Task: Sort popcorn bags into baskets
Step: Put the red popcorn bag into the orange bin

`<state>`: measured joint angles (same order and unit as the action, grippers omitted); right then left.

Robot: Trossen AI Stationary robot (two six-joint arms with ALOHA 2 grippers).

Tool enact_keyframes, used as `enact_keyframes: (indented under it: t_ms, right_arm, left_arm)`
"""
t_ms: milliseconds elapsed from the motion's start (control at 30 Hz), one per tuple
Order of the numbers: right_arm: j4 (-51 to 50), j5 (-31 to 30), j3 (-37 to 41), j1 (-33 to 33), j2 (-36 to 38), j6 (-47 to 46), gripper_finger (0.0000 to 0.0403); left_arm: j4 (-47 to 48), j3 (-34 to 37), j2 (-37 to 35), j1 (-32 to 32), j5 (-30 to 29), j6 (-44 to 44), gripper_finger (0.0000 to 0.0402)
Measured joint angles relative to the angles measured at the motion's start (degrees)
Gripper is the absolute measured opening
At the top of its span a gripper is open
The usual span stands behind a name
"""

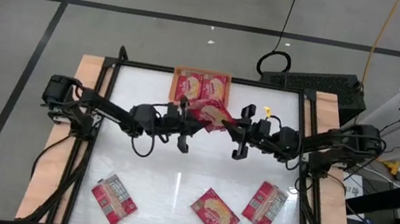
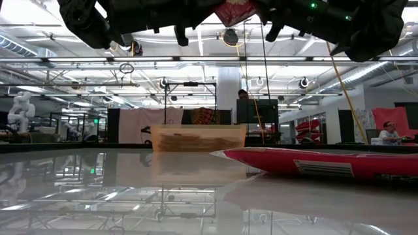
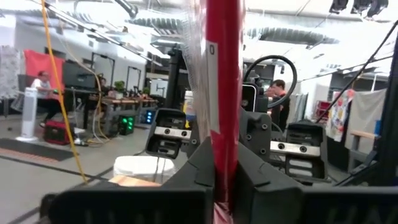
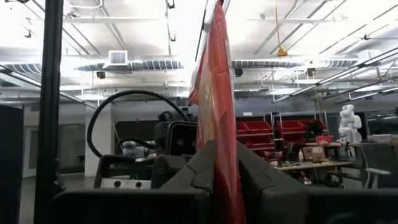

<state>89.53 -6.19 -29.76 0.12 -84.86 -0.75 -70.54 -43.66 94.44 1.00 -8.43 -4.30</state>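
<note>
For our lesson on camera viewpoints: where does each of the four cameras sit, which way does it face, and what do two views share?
High view: overhead, straight down; both arms, left gripper, right gripper, orange tray.
Low view: table height, facing the room; arms overhead.
Left wrist view: along its fingers, shut on a flat red popcorn packet.
Right wrist view: likewise, on the same packet.
Shared: that packet, both wrist views.

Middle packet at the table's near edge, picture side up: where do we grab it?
The flat red popcorn packet lies flat and skewed on the white table, so probably come straight down and pinch one short end, fingers turned to its skew. Left gripper and right gripper are shut on another red packet above the table.
</note>
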Motion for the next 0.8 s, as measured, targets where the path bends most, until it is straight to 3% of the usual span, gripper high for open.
enact_keyframes:
  t_ms: [233,533,800]
  right_arm:
    - [-1.6,-4.2,2.7,0.0,1.4,-0.5,0.0074]
    - [-3.3,-9.2,10.2,0.0,3.9,-3.9,0.0144]
    - [-3.9,-8.9,14.1,0.0,4.0,-7.5,0.0157]
  left_arm:
    - [5.2,0.1,-2.9,-1.3,3.1,-2.2,0.0013]
    - [36.8,0.0,-17.5,-5.8,3.7,-3.2,0.0014]
    - [56.2,0.0,-26.0,-17.4,2.9,-5.0,0.0015]
